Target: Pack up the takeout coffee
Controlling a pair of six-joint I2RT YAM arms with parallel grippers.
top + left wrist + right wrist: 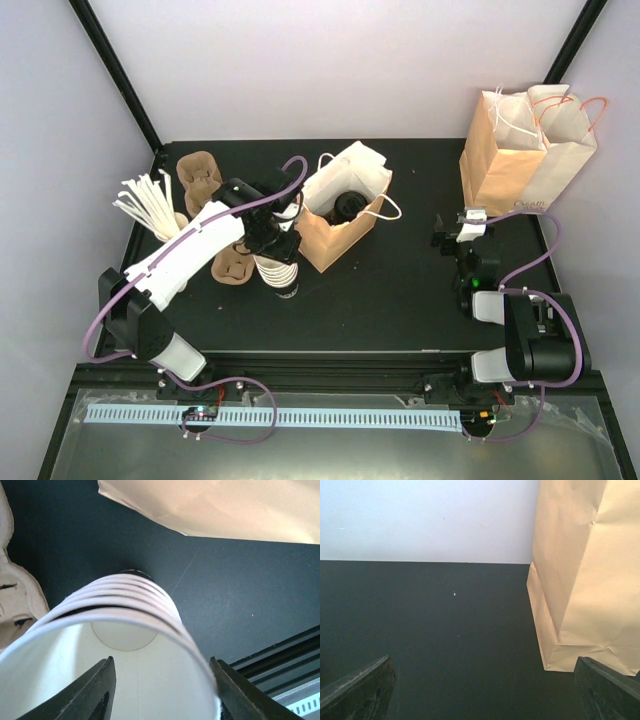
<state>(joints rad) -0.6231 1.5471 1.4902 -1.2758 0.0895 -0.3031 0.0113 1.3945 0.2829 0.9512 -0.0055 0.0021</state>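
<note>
The takeout coffee (347, 205) shows as a glossy black round lid inside the open brown paper bag (335, 240) at the table's middle. My left gripper (272, 240) hangs over a stack of lidless white paper cups (279, 272) just left of that bag. In the left wrist view its jaws (161, 660) stand wide apart over the top cup (125, 680), the right finger beside the rim, the left finger over the cup's mouth. My right gripper (456, 230) is open and empty over bare table (484, 658).
Brown pulp cup carriers sit at the back left (199, 172) and beside the cup stack (234, 267). A bundle of white sticks (150, 205) stands at the left. Several upright paper bags (525, 150) stand at the back right, one close to my right gripper (585, 590).
</note>
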